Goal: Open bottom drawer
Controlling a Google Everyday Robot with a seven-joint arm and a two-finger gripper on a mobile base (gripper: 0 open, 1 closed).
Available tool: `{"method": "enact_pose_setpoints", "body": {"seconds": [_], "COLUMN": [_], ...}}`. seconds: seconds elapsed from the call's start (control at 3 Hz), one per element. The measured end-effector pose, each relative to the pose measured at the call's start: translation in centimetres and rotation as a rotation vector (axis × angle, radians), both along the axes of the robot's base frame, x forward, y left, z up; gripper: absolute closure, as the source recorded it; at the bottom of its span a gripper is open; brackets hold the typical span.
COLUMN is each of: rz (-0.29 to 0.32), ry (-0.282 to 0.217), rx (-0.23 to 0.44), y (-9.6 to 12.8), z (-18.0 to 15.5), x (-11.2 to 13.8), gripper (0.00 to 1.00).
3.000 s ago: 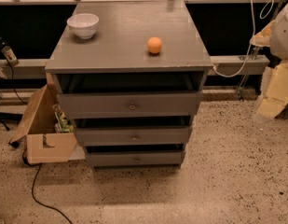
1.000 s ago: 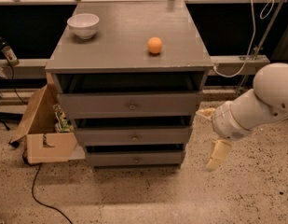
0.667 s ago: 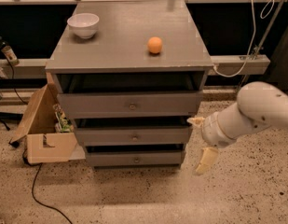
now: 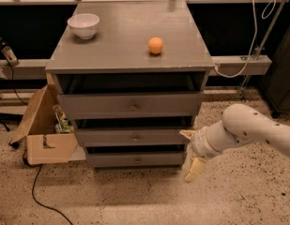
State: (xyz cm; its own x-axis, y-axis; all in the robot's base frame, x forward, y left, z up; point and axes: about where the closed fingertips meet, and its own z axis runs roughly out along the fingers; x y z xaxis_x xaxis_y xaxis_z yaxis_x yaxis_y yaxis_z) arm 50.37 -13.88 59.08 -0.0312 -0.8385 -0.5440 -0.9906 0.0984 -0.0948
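The gripper hangs at the right front corner of the cabinet, level with the two lower drawers. Its two cream fingers are spread well apart, one above the other, and hold nothing. The upper finger lies just beside the right end of the middle drawer. The lower one hangs below and to the right of the bottom drawer, clear of it. The white arm reaches in from the right over bare speckled floor, which lies open in front of the cabinet.

The bottom drawer is the lowest and shallowest of three grey fronts, each with one small round knob, its own at centre. A dark gap shows above every front.

On the cabinet top stand one white bowl near the back left corner and one orange ball right of centre, well apart. One open cardboard box sits against the cabinet's left side, and one dark cable trails across the floor below it.
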Motion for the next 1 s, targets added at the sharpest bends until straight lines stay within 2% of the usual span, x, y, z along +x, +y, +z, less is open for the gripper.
{"method": "enact_pose_setpoints", "body": {"seconds": [0.33, 1.0], "rz": [0.049, 0.077], "ry": [-0.013, -0.090], "rx": [-0.021, -0.040], "y": [0.6, 0.7], "z": [-5.1, -16.9], "x": [-0.4, 1.5], "gripper": [0.00, 0.00]}}
